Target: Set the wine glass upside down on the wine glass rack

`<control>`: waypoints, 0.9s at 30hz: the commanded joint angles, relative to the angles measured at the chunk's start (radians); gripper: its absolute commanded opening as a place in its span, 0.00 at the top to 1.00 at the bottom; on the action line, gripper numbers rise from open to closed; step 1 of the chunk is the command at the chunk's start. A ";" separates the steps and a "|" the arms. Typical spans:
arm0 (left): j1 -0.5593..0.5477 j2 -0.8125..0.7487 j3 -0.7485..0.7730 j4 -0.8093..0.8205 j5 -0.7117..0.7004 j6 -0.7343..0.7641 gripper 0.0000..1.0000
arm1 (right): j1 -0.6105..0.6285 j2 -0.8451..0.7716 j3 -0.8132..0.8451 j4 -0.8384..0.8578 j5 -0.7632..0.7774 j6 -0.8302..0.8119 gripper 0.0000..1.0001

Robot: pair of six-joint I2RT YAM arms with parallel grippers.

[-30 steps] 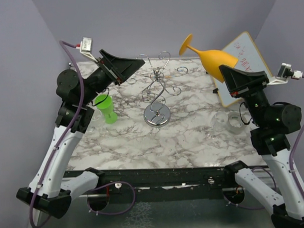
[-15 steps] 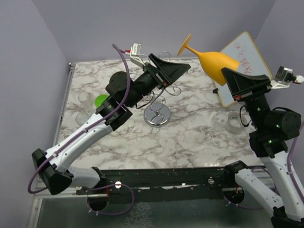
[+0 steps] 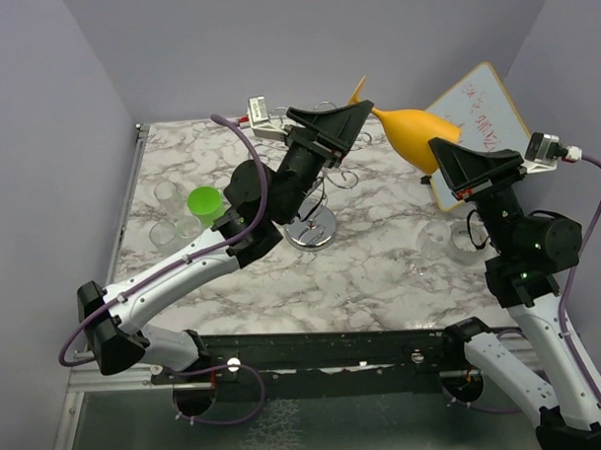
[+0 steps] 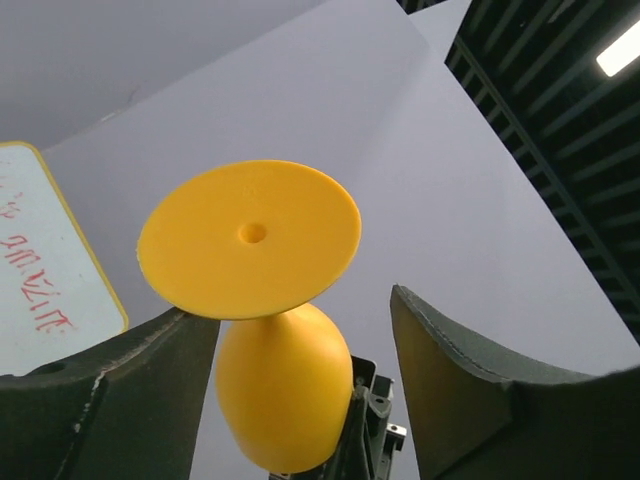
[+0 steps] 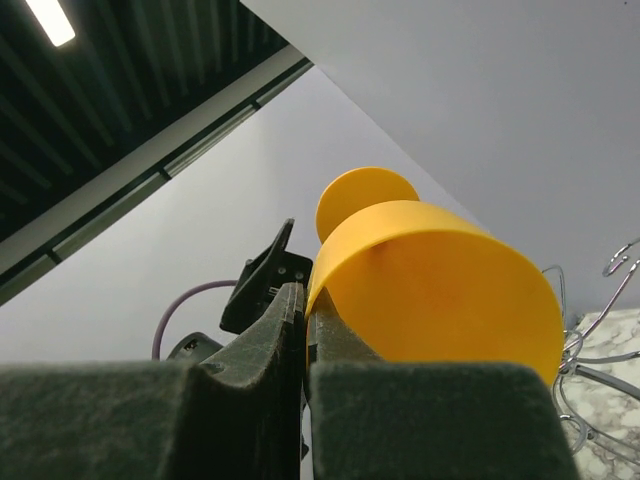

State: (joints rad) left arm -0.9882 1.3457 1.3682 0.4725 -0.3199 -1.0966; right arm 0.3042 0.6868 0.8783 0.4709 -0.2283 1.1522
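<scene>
1. The wine glass [image 3: 411, 132], orange, is in the air over the back right of the table [image 3: 381, 272], lying near-horizontal: bowl toward my right arm, foot toward the back left
2. The right gripper [image 3: 444, 153] has its jaws almost together, pinched on the bowl's rim wall; the right wrist view confirms this
3. Change: a second ago the left arm was parked over at the left by the green cup [image 3: 205, 202]. It has since swung across over the wine glass rack [image 3: 315, 229], and the left gripper [image 3: 361, 116] is now at the glass's foot
4. In the left wrist view the jaws are apart, one finger on each side of the foot; the foot's edge overlaps the left-hand finger [image 4: 120, 375] and the other stands clear. I judge it not clamped yet
5. My read: this is a handover setup, with the left taking the stem end so the glass can be inverted
6. The rack sits mid-table, mostly hidden under the left arm, with nothing hung on the scroll arms I can see
</scene>
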 commanded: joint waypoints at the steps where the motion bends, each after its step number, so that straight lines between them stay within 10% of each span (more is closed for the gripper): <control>1: -0.021 0.025 0.000 0.061 -0.152 -0.006 0.37 | 0.004 0.005 -0.012 0.050 -0.050 0.028 0.99; 18: -0.075 0.134 0.091 0.104 -0.258 0.097 0.56 | 0.004 0.011 -0.007 0.023 -0.121 -0.013 0.99; 24: -0.075 0.133 0.074 0.136 -0.262 0.122 0.97 | 0.004 -0.003 -0.017 -0.010 -0.129 -0.020 0.99; 27: -0.075 0.129 0.066 0.161 -0.252 0.162 1.00 | 0.004 -0.005 0.009 -0.079 -0.147 -0.057 0.84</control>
State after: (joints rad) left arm -1.0626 1.4776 1.4322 0.5671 -0.5549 -1.0080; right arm 0.3042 0.6945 0.8692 0.4675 -0.3023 1.1416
